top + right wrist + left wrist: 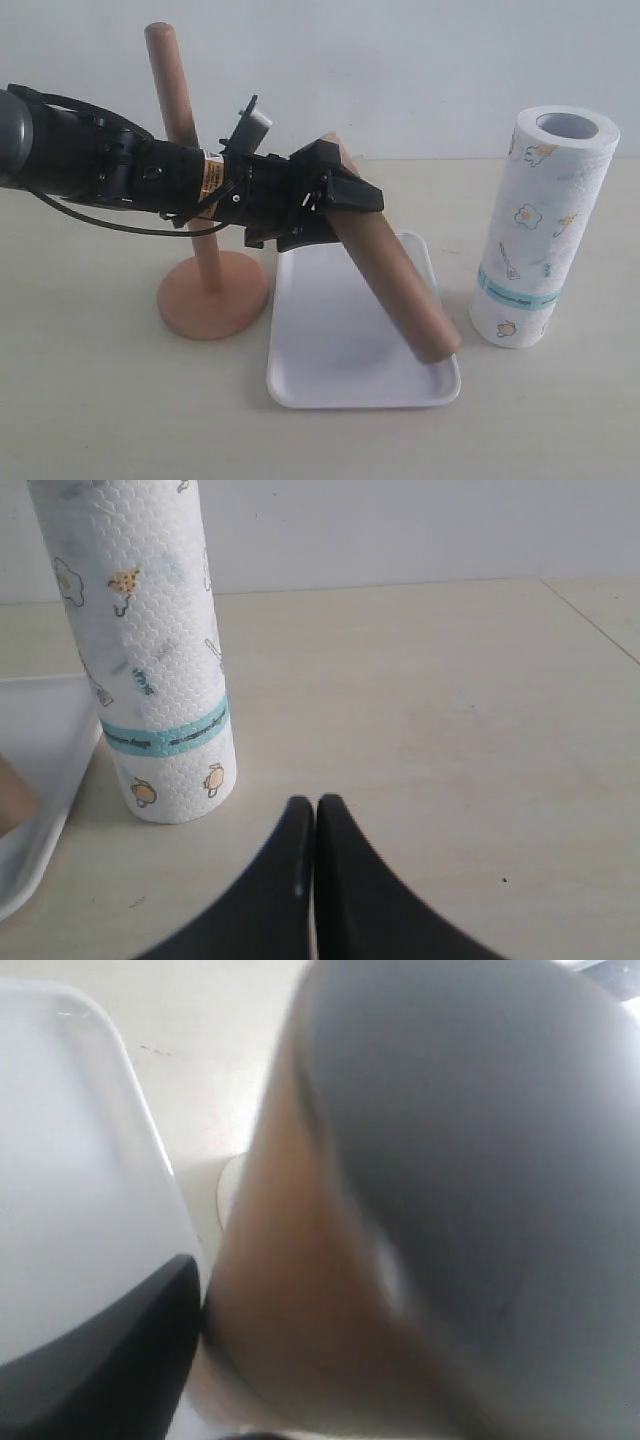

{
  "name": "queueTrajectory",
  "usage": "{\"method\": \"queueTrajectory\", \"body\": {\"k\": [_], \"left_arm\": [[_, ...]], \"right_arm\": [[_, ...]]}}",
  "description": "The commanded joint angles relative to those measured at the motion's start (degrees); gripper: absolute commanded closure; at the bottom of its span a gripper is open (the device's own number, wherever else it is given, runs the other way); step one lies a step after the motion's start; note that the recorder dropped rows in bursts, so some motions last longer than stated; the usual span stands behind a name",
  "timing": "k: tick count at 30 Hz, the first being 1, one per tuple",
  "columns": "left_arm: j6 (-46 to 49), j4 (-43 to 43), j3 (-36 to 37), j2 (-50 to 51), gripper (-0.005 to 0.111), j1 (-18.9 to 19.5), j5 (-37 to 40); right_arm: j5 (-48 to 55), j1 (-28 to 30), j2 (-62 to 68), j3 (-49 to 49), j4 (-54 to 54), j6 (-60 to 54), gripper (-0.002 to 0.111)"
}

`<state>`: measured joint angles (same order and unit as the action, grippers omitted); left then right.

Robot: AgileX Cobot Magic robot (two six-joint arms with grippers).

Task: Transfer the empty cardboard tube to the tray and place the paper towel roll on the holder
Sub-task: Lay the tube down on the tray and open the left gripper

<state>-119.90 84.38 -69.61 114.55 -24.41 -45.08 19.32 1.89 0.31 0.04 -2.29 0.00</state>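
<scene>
The empty cardboard tube (400,290) slants down to the right, with its lower end resting inside the white tray (330,340) near the right rim. My left gripper (345,195) is part open around the tube's upper part and holds that end up. In the left wrist view the tube (340,1260) fills the frame, blurred, and one black finger (100,1350) lies against its side above the tray (70,1160). The holder (212,295) stands bare left of the tray, behind my left arm. The paper towel roll (540,230) stands upright right of the tray. My right gripper (316,805) is shut and empty, just short of the roll (150,650).
A pale wooden table (100,400) carries everything, with a white wall behind. A black cable hangs under my left arm beside the holder's dowel (170,80). The tray's corner (40,740) and the tube's end (15,795) show in the right wrist view.
</scene>
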Motion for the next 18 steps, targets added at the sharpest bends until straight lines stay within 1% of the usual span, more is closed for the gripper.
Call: {"method": "queueTrajectory", "body": {"k": [1,10,16,18], "left_arm": [[-0.5,-0.5,-0.4,-0.1,0.044,-0.3,-0.8],[-0.5,0.3,-0.4,-0.1,0.044,-0.3,-2.7],[-0.5,0.3,-0.4,-0.1,0.040,-0.3,-7.6],[-0.5,0.3,-0.4,-0.1,0.040,-0.3,-7.8]], "right_arm": [[-0.1,0.3,-0.3,0.0,-0.1,0.0,0.108],[-0.1,0.3,-0.3,0.0,-0.1,0.0,0.108],[-0.1,0.3,-0.3,0.0,-0.1,0.0,0.108],[-0.1,0.3,-0.3,0.0,-0.1,0.0,0.108]]}}
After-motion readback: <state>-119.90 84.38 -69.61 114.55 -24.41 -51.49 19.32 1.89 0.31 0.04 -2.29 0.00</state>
